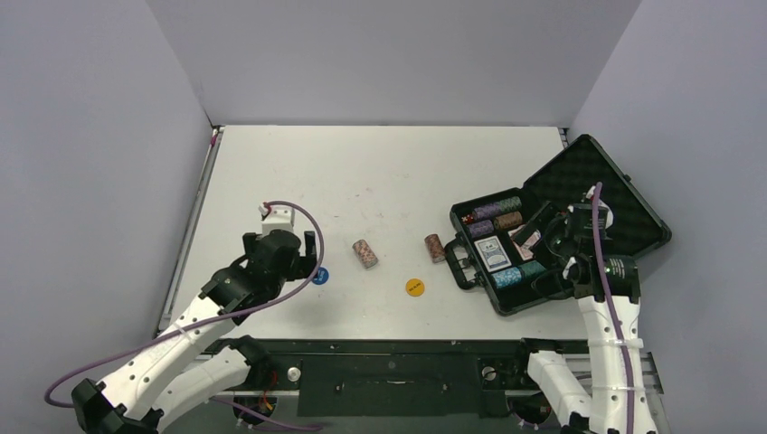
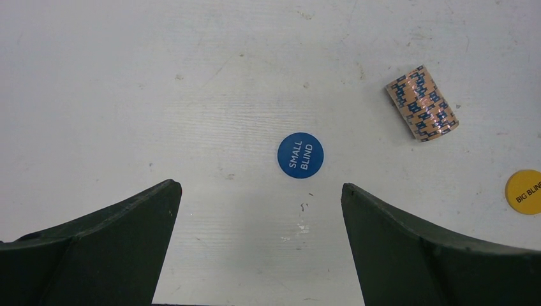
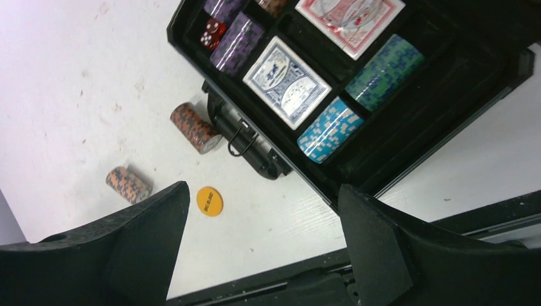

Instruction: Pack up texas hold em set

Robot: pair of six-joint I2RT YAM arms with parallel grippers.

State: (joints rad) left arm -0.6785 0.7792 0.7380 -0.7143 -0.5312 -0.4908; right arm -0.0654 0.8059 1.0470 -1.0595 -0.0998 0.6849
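The black case (image 1: 503, 307) lies open at the right, its foam lid (image 1: 579, 172) tilted back. It holds chip stacks, a blue card deck (image 3: 287, 81), a red deck (image 3: 349, 19) and red dice (image 3: 212, 33). On the table lie an orange-blue chip stack (image 1: 364, 253), a brown-red stack (image 1: 435, 248) by the case handle, a yellow disc (image 1: 415, 287) and a blue "SMALL BLIND" disc (image 2: 300, 155). My left gripper (image 2: 258, 186) is open and empty, just short of the blue disc. My right gripper (image 3: 263, 185) is open and empty above the case's near edge.
A grey wall stands along the left, back and right of the white table. A metal rail (image 1: 194, 226) runs along the table's left edge. The dark base frame (image 1: 389, 362) lies along the near edge, close to the case's front corner.
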